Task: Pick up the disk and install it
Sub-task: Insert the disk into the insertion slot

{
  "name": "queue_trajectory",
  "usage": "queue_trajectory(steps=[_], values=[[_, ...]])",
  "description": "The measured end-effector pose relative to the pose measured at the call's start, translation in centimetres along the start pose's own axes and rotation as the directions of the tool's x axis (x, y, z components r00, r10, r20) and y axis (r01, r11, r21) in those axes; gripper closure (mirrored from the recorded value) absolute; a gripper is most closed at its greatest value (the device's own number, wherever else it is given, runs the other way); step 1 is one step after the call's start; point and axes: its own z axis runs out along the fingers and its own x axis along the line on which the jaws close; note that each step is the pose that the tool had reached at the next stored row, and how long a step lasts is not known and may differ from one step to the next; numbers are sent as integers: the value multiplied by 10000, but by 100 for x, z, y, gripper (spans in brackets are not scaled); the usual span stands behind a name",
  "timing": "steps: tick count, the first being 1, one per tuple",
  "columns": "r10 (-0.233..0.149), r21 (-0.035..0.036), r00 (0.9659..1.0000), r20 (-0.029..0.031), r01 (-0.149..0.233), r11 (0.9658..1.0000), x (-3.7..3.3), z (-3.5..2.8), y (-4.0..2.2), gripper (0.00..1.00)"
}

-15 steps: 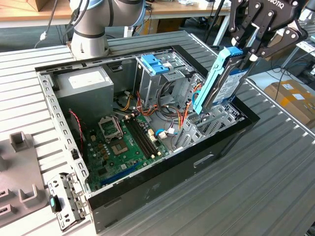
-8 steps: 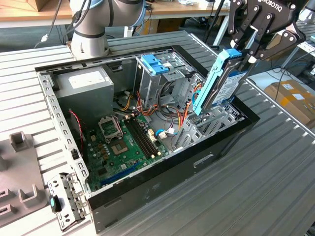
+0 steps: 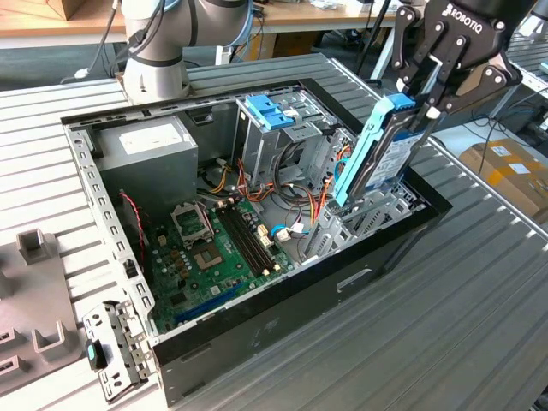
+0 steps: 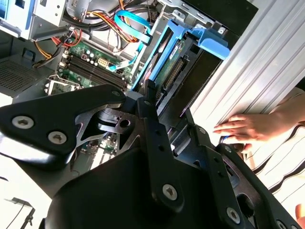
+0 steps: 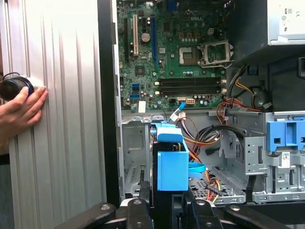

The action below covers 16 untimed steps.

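The flat grey-metal disk [image 3: 385, 150] in its light blue plastic carrier rail is off the tabletop and in my grasp. It stands on edge and leans, with its upper end between my fingers and its lower end dipping into the open black computer case [image 3: 282, 295]. My black gripper [image 3: 417, 103] is clamped on that upper end, one finger on each broad face, jaws only as far apart as the disk is thick.

I judge the pick-up done and the install under way. In the exterior view the lower tip of the blue rail sits at the mouth of the metal drive bay [image 3: 377, 218], at the exterior view's right end of the case. I cannot tell whether it touches the bay's walls or hangs just clear.

In the second wrist view the disk [image 4: 169, 62] runs away from me into the case. In the first wrist view its blue rail end [image 5: 171, 164] stands between my fingers above the bay floor.

Seating it calls for the rail to be square with the bay's guides, clear of the orange and blue cables [image 3: 330, 184] close beside it.

Further in lies the green motherboard [image 3: 214, 248]. A person's hand [image 5: 21, 112] rests on the ribbed grey tabletop [image 3: 445, 325] outside the case wall, apart from the disk.
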Motion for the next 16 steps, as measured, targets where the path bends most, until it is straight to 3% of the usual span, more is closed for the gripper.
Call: queue_trajectory(steps=[16], values=[[-1, 1, 10000, 2, 1, 10000, 1, 58, 1, 65]])
